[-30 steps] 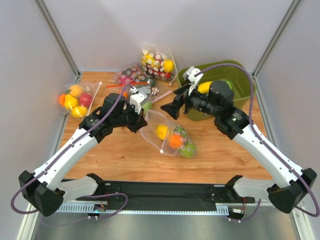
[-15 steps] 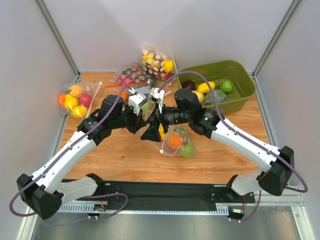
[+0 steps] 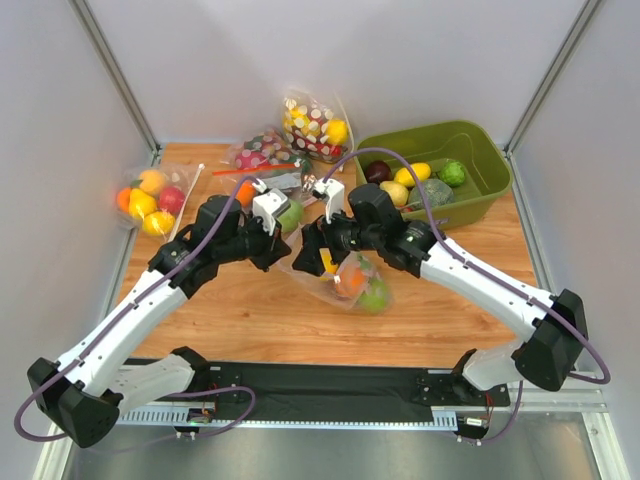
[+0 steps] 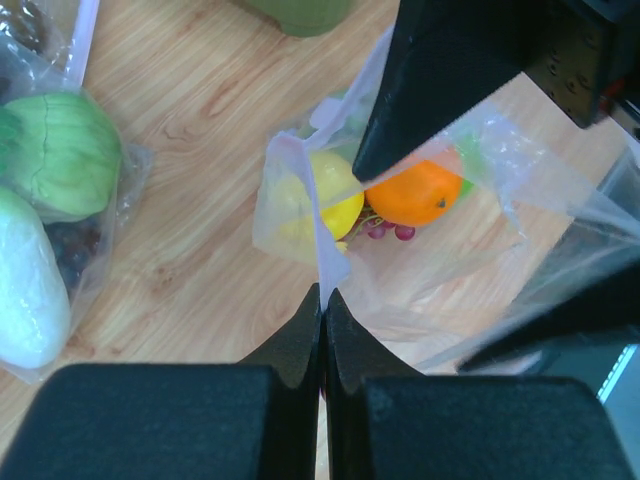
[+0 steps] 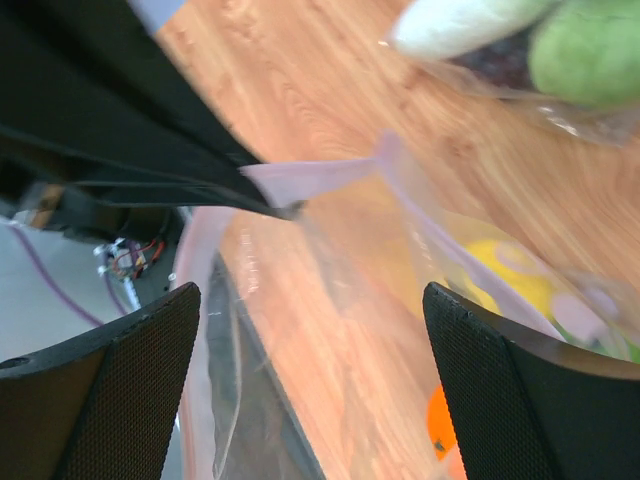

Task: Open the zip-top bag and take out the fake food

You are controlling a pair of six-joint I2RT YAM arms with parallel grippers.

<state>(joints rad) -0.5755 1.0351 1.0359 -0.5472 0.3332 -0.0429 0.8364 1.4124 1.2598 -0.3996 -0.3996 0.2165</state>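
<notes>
Clear, crinkly zip-top bag (image 3: 345, 283) lies mid-table on the grained wooden table (image 3: 250, 310), holding round, glossy fake food (image 4: 415, 192). Left gripper (image 4: 322, 300) pinches its pale zip strip; right gripper (image 5: 310, 295) spreads wide at the mouth.

We find the bag (image 3: 325, 290) on the bench (image 3: 230, 310), fruit (image 3: 351, 282) inside. The left end effector (image 3: 280, 248) touches the bag's left edge; the right end effector (image 3: 305, 255) sits at its mouth. A bin (image 3: 480, 205) stands behind-right of the bag; a second bag (image 3: 315, 125) lies behind it, a third bag (image 3: 150, 195) far left.
</notes>
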